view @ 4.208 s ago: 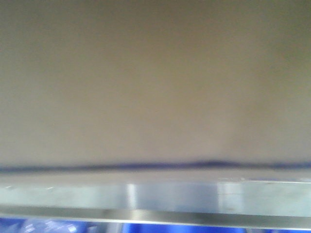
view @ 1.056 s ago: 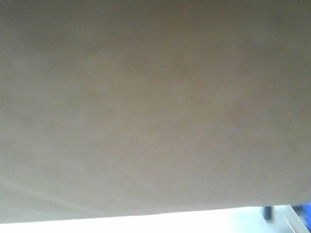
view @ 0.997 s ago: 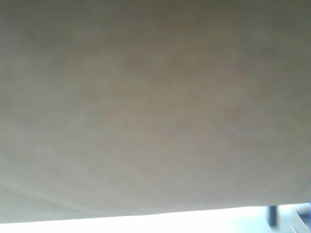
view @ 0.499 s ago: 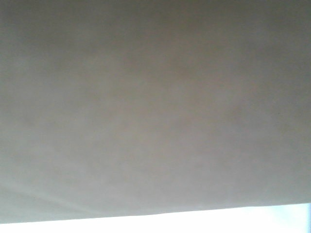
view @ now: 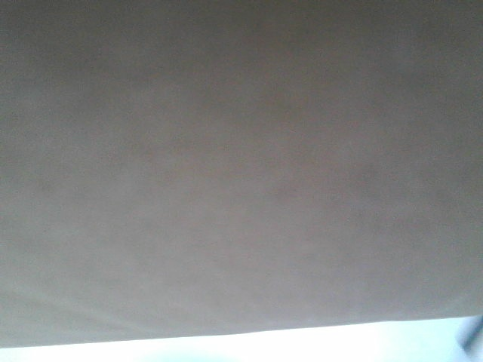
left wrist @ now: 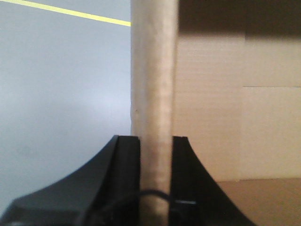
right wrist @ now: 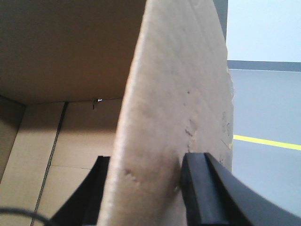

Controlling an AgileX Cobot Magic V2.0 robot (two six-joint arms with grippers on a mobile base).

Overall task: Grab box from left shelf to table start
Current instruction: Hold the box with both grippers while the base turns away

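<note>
Brown cardboard box point(view: 241, 166) fills the front view, pale strip below its near edge. Left gripper point(left wrist: 154, 146) pinches the left wall; right gripper point(right wrist: 146, 165) pinches the right wall.

You have no text, label, brand or number to read in any view; the box point(view: 241, 166) shows you only plain brown cardboard.

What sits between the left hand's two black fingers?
A panel of the cardboard box, edge-on, pinched by the left hand; the left wrist view shows it.
</note>
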